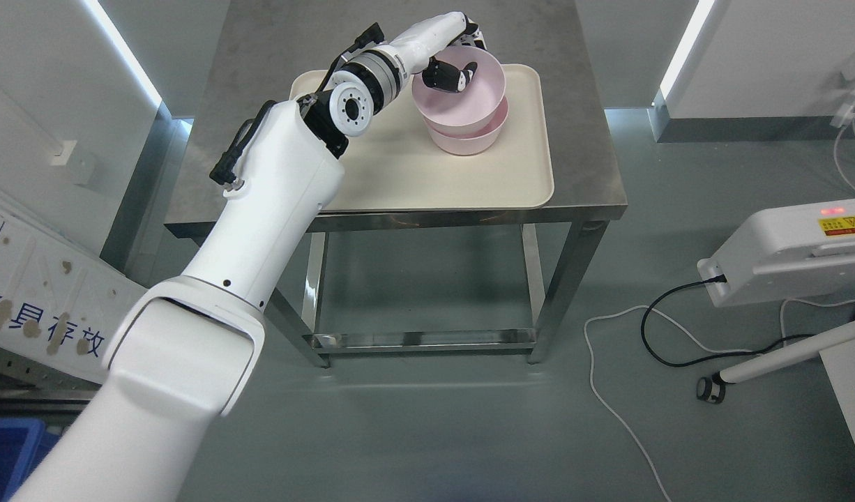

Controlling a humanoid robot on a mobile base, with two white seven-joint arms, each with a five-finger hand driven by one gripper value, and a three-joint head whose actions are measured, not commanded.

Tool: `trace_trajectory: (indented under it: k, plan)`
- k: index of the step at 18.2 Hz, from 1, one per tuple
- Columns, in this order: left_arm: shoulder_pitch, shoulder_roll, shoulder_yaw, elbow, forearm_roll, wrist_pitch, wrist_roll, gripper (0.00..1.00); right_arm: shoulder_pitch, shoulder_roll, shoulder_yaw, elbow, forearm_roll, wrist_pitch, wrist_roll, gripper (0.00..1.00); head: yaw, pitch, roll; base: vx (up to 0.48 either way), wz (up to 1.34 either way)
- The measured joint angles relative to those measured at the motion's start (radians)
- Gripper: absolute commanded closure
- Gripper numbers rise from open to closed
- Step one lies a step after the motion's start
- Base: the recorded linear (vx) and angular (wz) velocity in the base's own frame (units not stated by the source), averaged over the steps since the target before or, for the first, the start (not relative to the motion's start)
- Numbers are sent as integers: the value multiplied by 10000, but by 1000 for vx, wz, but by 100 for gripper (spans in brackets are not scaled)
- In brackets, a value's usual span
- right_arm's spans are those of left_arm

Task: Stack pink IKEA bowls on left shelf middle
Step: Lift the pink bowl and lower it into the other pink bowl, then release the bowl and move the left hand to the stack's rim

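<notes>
Left hand [450, 72] extended, fingers curled

Steel table [595, 188] on grey-green floor [434, 432]; white walls with light strips [678, 49]; cables [623, 411] trailing right.

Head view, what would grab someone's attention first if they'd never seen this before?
The big white left arm sweeps up from the lower left, its left hand gripping the rim of the top pink bowl. That bowl sits tilted in a second pink bowl on a cream tray, on a steel table.
</notes>
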Motion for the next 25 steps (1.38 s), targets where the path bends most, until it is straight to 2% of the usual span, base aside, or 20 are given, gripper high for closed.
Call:
trace_trajectory:
  k: [1,2,3,4,5,7,10,11,15,19,22,25]
  plan:
    - [-1,-3,19,29,-1,19,20,91,0,0,0,0,0,0,17,0,0,0,0,0,0]
    - [-2,-4,38,58,-2,37,21,83,0,0,0,0,0,0,26,0,0,0,0,0,0]
    - [-2,-6,53,78,-3,45,21,66,0,0,0,0,0,0,31,0,0,0,0,0,0]
    - [-2,-7,72,99,-3,48,22,56,0,0,0,0,0,0,38,0,0,0,0,0,0]
    - [-2,-8,92,116,-2,56,22,51,0,0,0,0,0,0,44,0,0,0,0,0,0]
    - [-1,-10,171,117,17,61,22,31,0,0,0,0,0,0,51,0,0,0,0,0,0]
    - [183,-12,698,-291,75,65,53,21,0,0,0,0,0,0,56,0,0,0,0,0,0]
    - [331,-13,983,-535,140,72,112,13,0,0,0,0,0,0,57,0,0,0,0,0,0]
    - [1207,-15,1989,-1780,1385,-395,82,12,0,0,0,0,0,0,58,0,0,0,0,0,0]
    - [2496,-17,2300,-3052,2214,-744,-1079,12,0,0,0,0,0,0,60,0,0,0,0,0,0]
    - [3144,-17,2312,-3825,2114,-867,-1406,12,0,0,0,0,0,0,73,0,0,0,0,0,0]
    - [3554,85,2308,-4449,1261,-892,-1556,15,0,0,0,0,0,0,106,0,0,0,0,0,0]
